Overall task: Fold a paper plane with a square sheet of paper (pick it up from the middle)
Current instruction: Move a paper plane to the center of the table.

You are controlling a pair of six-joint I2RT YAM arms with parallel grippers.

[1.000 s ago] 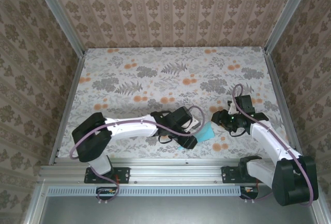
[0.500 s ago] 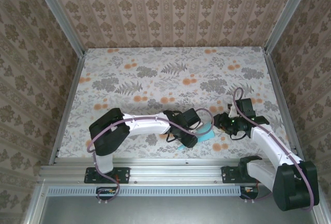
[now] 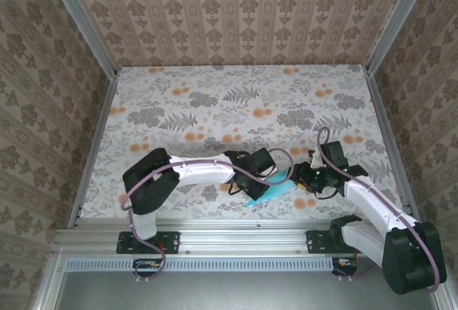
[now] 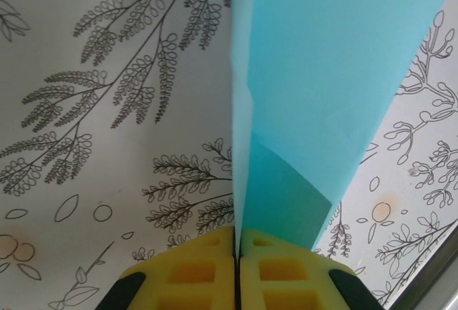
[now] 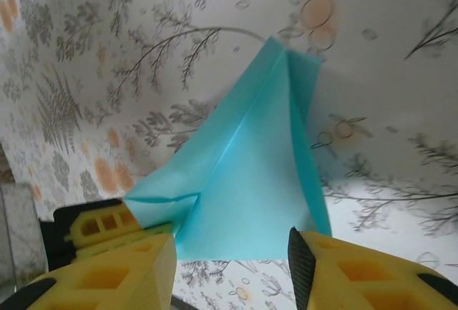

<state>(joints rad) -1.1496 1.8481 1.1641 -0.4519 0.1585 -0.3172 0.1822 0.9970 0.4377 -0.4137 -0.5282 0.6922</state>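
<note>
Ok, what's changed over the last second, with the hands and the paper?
The right hand came in leftwards and, open, now flanks the folded paper. The left arm swung rightwards; the left hand, shut on the paper, now holds it as a longer slanted strip. The paper stayed near the front edge.

Far half of table [image 3: 236, 88] open, walls [image 3: 243, 9] on three sides, left arm [image 3: 200, 172] lying across front, left gripper [image 3: 263, 187] and right gripper [image 3: 302, 179] crowding paper [image 3: 280, 189] between them.
</note>
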